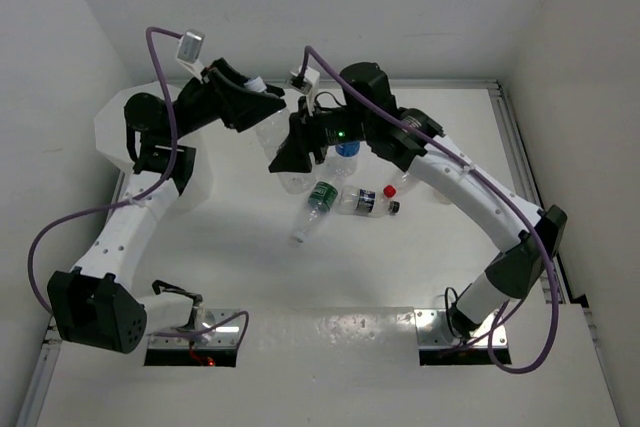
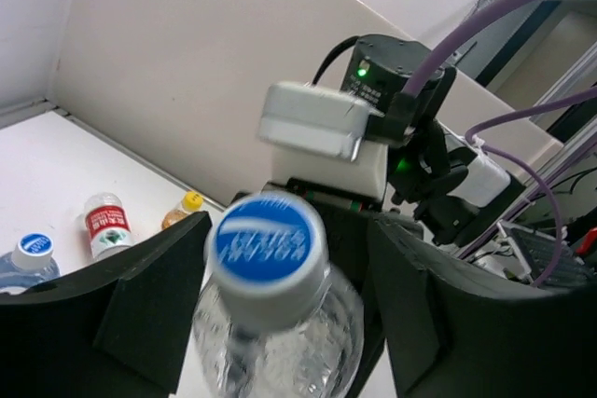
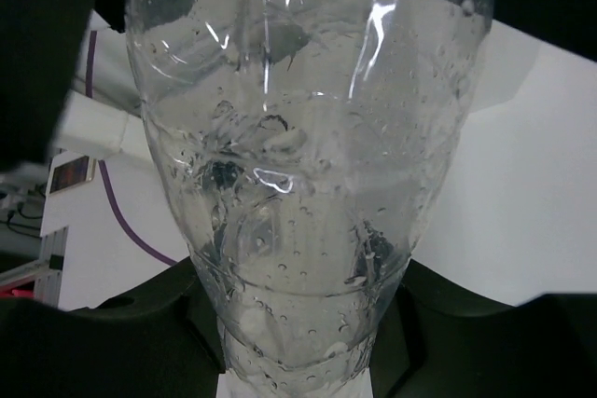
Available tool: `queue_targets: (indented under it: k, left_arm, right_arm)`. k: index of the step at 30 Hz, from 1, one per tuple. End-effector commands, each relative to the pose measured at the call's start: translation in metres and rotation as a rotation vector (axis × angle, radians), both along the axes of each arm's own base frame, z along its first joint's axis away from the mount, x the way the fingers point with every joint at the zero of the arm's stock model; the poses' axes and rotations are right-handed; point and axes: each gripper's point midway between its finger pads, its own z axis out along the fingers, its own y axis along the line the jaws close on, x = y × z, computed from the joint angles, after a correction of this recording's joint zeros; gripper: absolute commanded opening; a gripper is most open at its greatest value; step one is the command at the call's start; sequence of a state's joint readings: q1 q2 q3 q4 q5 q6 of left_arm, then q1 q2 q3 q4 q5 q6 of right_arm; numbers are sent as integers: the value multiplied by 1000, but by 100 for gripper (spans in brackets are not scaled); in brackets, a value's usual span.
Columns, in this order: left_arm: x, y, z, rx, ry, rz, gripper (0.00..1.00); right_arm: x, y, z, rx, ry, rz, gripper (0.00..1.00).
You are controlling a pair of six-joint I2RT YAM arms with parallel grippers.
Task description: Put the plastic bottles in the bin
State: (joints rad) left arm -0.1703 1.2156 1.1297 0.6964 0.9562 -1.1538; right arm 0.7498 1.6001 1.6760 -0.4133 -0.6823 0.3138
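Note:
A clear unlabelled bottle (image 1: 281, 144) with a blue-and-white cap (image 2: 268, 247) hangs in the air between both grippers. My right gripper (image 1: 290, 155) is shut on its lower body (image 3: 298, 230), with its fingers pressed on both sides. My left gripper (image 1: 266, 99) is open around the cap end, a finger (image 2: 154, 309) on each side with slight gaps. The translucent white bin (image 1: 204, 187) stands at the left, behind my left arm. On the table lie a green-labelled bottle (image 1: 320, 198), a dark-labelled bottle (image 1: 365, 200), a red-labelled one (image 2: 104, 226), a blue-capped one (image 1: 347, 149) and a short yellow-capped one (image 2: 181, 212).
White walls close in the table at the back and both sides. A metal rail (image 1: 520, 147) runs along the right edge. Purple cables (image 1: 160, 57) loop above both arms.

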Motion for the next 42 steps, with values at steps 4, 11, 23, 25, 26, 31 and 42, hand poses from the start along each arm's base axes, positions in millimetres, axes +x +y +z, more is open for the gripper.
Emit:
queue_targets:
  k: [4, 11, 23, 25, 26, 31, 42]
  left_arm:
    - [-25, -1, 23, 27, -146, -18, 54]
    - [15, 55, 29, 165, -87, 210, 0]
    - [104, 297, 53, 555, -37, 1251, 0]
    - [104, 311, 38, 614, -6, 1293, 0]
    - [106, 325, 22, 639, 43, 1328, 0]
    - [101, 345, -32, 728, 174, 1338, 0]
    - [91, 342, -112, 797, 363, 1199, 89]
  right_arm:
    - [6, 7, 21, 58, -26, 1, 17]
    - [51, -31, 31, 61, 0, -151, 97]
    - [61, -88, -115, -495, -425, -60, 90]
    - [55, -83, -132, -563, -565, 42, 90]
    - [54, -87, -155, -615, -583, 68, 90]
    - [44, -79, -194, -696, -828, 313, 92]
    - [38, -76, -260, -740, -1069, 789, 94]
